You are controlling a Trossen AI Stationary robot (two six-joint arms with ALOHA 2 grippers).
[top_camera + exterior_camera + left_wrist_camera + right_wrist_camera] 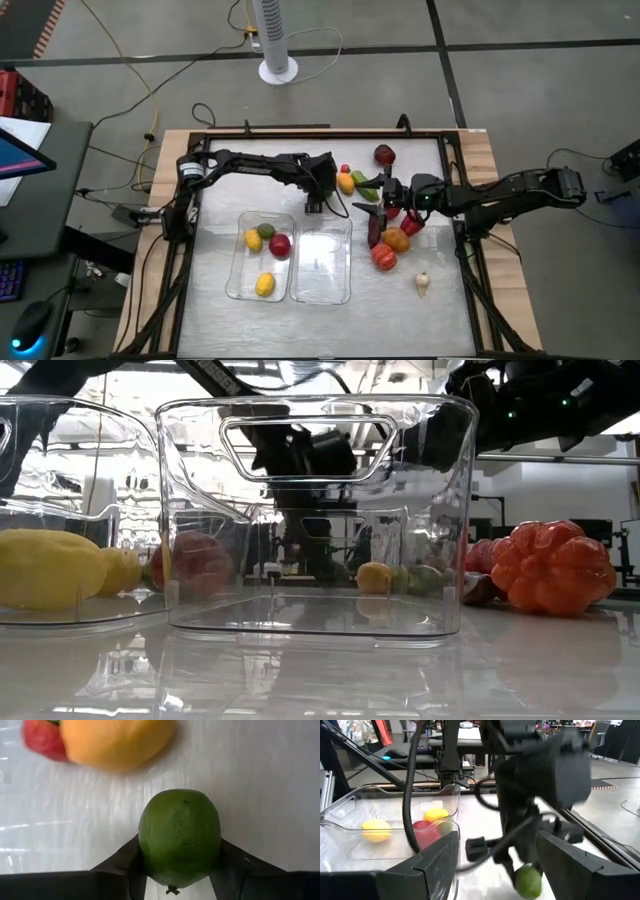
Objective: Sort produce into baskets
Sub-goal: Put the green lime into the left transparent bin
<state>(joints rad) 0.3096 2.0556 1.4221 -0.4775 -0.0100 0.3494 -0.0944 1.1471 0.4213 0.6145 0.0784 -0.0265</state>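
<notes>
My left gripper is above the table just beyond the two clear baskets and is shut on a green lime-like piece, which also shows in the right wrist view. My right gripper is open and empty, close to the right of it, beside the produce pile. The left basket holds two yellow pieces, a green one and a red one. The right basket holds nothing that I can see. An orange-yellow piece and a red one lie on the table just right of my left gripper. My left gripper pinches the green piece by two opposite sides between its two fingers. The fingers come from above, pointing down. The piece sits between the fingers with its stem end toward the wrist; I cannot tell whether it is clear of the table.
Loose produce lies right of the baskets: a ribbed orange-red pumpkin, an orange piece, a dark red one, a green one, a whitish garlic. A white fan base stands beyond the table.
</notes>
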